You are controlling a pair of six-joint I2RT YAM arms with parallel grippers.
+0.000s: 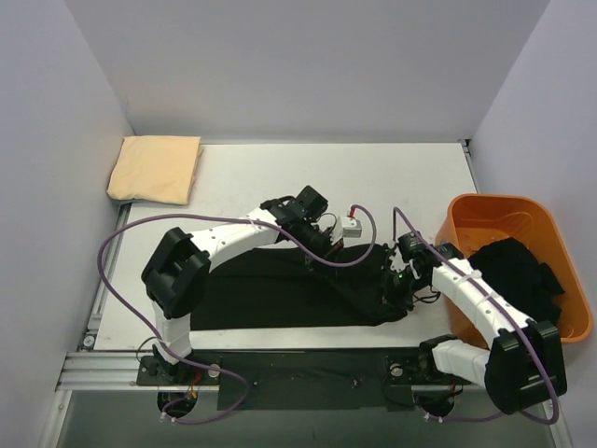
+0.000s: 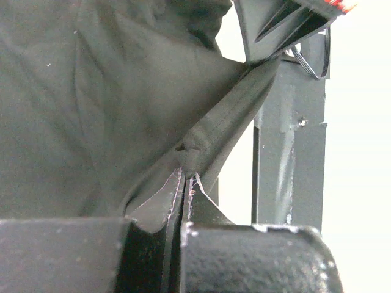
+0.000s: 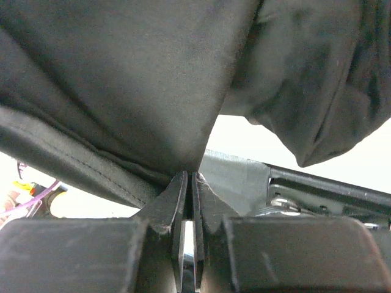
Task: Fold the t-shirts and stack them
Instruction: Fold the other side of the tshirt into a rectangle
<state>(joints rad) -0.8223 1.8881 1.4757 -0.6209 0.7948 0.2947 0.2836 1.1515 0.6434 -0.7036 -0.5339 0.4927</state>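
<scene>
A black t-shirt [image 1: 280,289] lies spread across the near middle of the table. My left gripper [image 1: 315,245] is shut on its far edge; in the left wrist view the gripper [image 2: 185,177] pinches a seamed hem [image 2: 226,122]. My right gripper [image 1: 396,285] is shut on the shirt's right end; in the right wrist view the gripper [image 3: 189,177] holds the cloth [image 3: 134,79] at its tips. A folded pale yellow-tan t-shirt [image 1: 155,168] lies at the far left corner. Another black t-shirt [image 1: 518,266] is heaped in the orange bin.
The orange plastic bin [image 1: 485,215] stands at the right edge of the table. A small white block [image 1: 352,225] with a cable sits just past the left gripper. Grey walls close in the left, far and right sides.
</scene>
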